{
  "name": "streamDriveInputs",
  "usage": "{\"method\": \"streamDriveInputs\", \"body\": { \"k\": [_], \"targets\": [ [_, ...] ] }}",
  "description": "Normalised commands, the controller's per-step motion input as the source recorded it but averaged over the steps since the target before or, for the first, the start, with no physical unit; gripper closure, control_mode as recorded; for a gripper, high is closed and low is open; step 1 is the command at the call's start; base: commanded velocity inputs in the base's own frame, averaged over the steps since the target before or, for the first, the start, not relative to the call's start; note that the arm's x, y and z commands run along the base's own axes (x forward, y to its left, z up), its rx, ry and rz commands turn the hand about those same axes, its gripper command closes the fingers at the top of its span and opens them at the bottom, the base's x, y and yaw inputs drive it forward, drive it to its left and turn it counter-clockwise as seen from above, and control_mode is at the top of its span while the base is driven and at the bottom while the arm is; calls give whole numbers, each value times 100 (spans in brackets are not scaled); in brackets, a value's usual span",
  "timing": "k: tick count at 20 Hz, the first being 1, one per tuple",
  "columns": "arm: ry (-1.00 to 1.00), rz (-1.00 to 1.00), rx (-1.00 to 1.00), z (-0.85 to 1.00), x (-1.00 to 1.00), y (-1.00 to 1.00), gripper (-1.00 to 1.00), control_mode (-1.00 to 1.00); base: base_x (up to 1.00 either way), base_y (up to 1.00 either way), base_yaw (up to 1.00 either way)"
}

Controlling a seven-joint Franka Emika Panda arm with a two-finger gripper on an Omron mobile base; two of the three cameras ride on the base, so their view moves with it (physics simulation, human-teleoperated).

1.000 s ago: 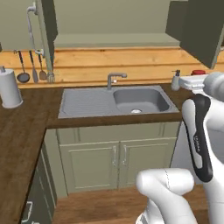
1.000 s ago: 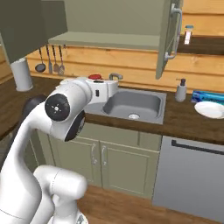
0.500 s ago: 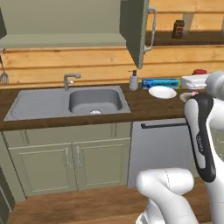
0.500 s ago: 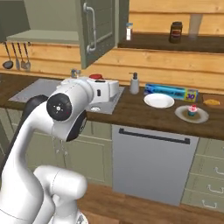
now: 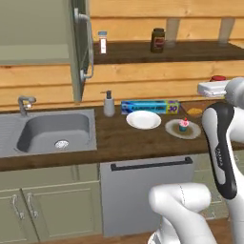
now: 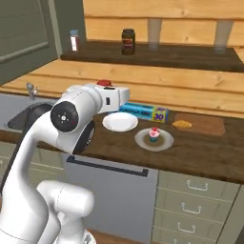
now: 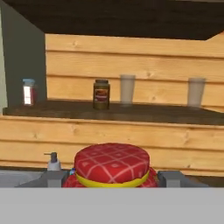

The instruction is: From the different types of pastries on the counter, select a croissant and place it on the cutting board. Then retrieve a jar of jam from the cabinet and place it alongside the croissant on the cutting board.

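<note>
Jam jar (image 7: 112, 168) held between the fingers (image 7: 112, 178), well above counter (image 6: 200, 152).

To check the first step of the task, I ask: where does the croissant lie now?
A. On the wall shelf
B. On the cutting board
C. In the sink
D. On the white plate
B: in the right base view the croissant rests on the left part of the cutting board, apart from the white plate.

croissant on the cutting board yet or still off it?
On it. The croissant lies on the left end of the cutting board, beside the foil box; the cupcake sits apart on its grey plate.
</note>
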Motion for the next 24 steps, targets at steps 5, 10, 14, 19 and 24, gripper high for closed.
{"method": "streamDriveInputs", "body": {
  "k": [5,10,14,19,24],
  "targets": [
    [0,0,0,0,0,0,100,100,56,-100,0],
    [0,0,0,0,0,0,100,100,16,-100,0],
    [0,0,0,0,0,0,100,100,56,-100,0],
    [0,0,0,0,0,0,100,100,71,-59,0],
    [0,0,0,0,0,0,100,100,47,-3,0]
  ]
}}
